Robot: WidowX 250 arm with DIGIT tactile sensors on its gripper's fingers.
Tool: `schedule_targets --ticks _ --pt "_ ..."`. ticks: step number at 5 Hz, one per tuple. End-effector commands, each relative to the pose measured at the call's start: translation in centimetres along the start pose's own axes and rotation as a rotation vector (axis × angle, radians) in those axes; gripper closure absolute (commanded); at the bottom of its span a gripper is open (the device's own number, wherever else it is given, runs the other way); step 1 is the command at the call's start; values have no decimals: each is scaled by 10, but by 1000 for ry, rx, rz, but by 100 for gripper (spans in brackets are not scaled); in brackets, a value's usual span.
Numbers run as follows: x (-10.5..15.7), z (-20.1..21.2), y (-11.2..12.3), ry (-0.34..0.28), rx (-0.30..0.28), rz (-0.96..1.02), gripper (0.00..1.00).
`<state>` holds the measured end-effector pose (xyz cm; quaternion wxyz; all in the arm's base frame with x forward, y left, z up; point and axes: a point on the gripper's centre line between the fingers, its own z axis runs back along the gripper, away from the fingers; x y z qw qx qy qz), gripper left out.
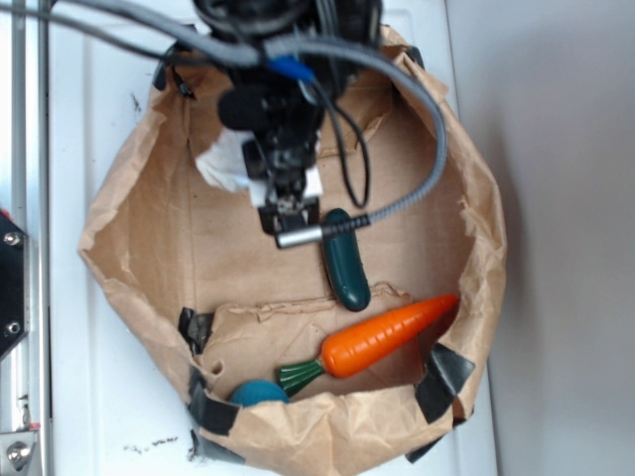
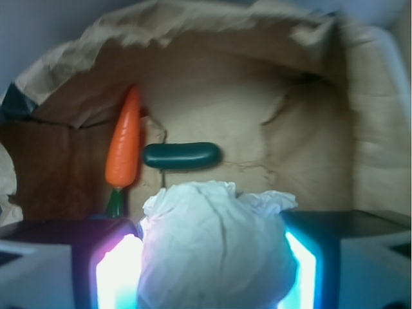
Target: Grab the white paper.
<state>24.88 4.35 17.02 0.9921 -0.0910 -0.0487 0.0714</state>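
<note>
The white paper (image 2: 212, 248) is a crumpled off-white wad that fills the gap between my two lit fingers (image 2: 119, 273) in the wrist view and touches both pads. Seen from the exterior camera, my gripper (image 1: 279, 176) reaches down into the brown paper bag (image 1: 149, 238) near its back left. The arm hides most of the white paper (image 1: 224, 164), and only its crinkled edges stick out on either side. The gripper is shut on the wad.
An orange carrot (image 1: 382, 337) with a green stem lies in the bag's front right. A dark green oblong object (image 1: 345, 260) lies just ahead of the gripper. A blue round object (image 1: 258, 393) sits at the front wall. The bag's rolled walls surround everything.
</note>
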Motion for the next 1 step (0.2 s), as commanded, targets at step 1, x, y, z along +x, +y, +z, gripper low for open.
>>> schedule_targets --ticks 1 --pt "-14 22 -33 -168 166 -22 100"
